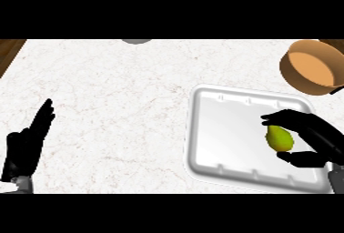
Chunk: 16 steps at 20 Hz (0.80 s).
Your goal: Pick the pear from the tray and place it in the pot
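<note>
A yellow-green pear (pixel 279 139) lies on the right part of a white tray (pixel 222 136). My right hand (pixel 314 136) comes in from the lower right and curls round the pear, fingers above it and thumb below it. An orange-brown pot (pixel 310 66) stands at the far right, beyond the tray, and is cut off by the view's edge. My left hand (pixel 27 145) rests open at the lower left, fingers straight and pointing away from me.
The white marbled counter (pixel 114 100) spreads left of the tray. A grey object (pixel 137 41) peeks in at the top edge. Dark wood (pixel 8 50) shows at the upper left corner.
</note>
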### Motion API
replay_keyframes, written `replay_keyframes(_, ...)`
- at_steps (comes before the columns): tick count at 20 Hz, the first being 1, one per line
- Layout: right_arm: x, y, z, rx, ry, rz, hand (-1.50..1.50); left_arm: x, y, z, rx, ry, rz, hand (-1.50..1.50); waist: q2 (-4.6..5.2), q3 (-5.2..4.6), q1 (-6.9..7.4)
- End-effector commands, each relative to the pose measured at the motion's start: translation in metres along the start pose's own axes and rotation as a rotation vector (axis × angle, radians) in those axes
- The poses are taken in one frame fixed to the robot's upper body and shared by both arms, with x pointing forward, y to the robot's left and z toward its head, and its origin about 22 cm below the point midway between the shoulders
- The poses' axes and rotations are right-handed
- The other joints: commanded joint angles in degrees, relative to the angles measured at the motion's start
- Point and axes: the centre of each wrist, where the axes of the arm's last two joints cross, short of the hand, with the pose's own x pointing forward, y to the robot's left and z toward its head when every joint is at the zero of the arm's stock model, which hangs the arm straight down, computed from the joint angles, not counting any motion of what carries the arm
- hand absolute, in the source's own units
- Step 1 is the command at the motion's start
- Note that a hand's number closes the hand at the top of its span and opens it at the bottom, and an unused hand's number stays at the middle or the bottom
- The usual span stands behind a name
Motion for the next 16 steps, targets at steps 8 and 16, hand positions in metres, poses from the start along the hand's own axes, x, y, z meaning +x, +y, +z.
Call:
replay_keyframes(8,0.006,0.009,-0.001,-0.028,-0.054,0.030,1.50,-0.012,0.000,0.003,0.016,-0.005,0.006,0.00,-0.02,0.00,-0.12)
replay_keyframes(16,-0.003,0.001,-0.048,0.032,0.600,-0.062,1.50,0.009,0.000,0.003,-0.019,-0.041,-0.022,0.00,1.27,-0.60,2.86)
